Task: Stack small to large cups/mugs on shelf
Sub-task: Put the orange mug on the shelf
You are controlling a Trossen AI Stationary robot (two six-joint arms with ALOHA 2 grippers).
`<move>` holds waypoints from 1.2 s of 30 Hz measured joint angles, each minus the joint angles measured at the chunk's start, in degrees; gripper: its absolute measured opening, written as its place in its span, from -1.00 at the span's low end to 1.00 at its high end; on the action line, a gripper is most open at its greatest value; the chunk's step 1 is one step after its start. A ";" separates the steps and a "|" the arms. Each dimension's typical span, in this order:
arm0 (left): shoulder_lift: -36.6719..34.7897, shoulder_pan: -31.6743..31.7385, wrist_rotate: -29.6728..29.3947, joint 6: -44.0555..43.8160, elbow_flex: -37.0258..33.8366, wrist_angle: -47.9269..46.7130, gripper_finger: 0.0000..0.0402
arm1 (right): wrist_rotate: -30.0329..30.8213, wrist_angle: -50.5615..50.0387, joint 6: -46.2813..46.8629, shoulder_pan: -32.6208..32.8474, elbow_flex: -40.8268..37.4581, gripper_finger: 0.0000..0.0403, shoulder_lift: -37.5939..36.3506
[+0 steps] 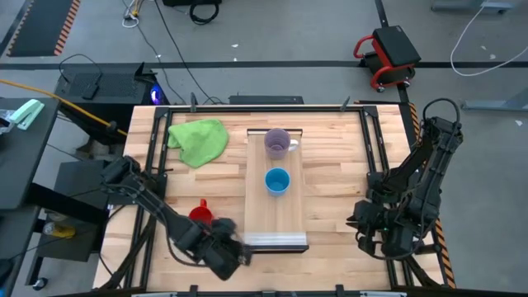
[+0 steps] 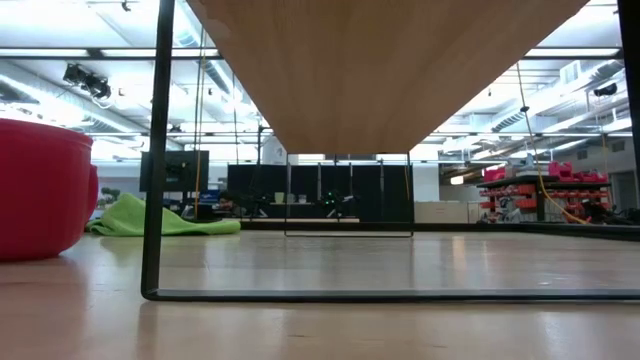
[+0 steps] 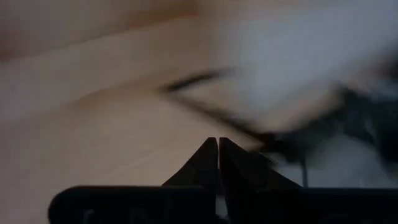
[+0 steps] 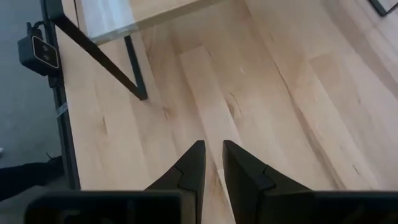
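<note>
The shelf [image 1: 277, 210], a long light-wood board on thin black legs, stands mid-table with its grey strip [image 1: 276, 241] at the near end. The purple mug [image 1: 278, 143] stands on its far end and the blue cup [image 1: 277, 181] at its middle. The red mug [image 1: 200, 214] stands on the tabletop left of the shelf and also shows in the low view [image 2: 40, 190]. My left gripper [image 1: 235, 252] is shut [image 3: 219, 142], well above the tabletop at the shelf's near left corner. My right gripper [image 4: 213, 149] is empty at the near right, its fingers a narrow gap apart over bare tabletop. My left gripper is shut beside the shelf's near left corner [image 1: 247, 244]. The wrist view is blurred, and I cannot tell whether the fingers touch the shelf.
A green cloth [image 1: 199, 139] lies at the far left of the table. The shelf's black leg frame [image 2: 152, 150] stands in front of the low camera. Black rails [image 1: 373, 140] run along the table's sides. Bare tabletop lies right of the shelf.
</note>
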 joint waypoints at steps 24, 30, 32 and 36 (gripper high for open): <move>-5.18 4.38 6.12 6.76 0.09 -8.35 -0.86 | -0.52 0.50 -0.59 -1.35 -0.02 -0.69 0.00; -8.18 -2.13 -9.23 -20.86 0.09 -26.11 -0.81 | -0.65 2.20 -1.69 -4.49 -1.55 -0.69 0.00; -8.45 -4.00 -11.93 -23.73 0.07 -29.36 -0.81 | -2.64 6.09 -3.74 -6.06 -4.00 -0.69 -0.07; -8.43 -5.93 -13.49 -19.84 0.04 -30.66 -0.81 | -9.44 19.83 -7.22 -8.75 -12.12 -0.70 -0.76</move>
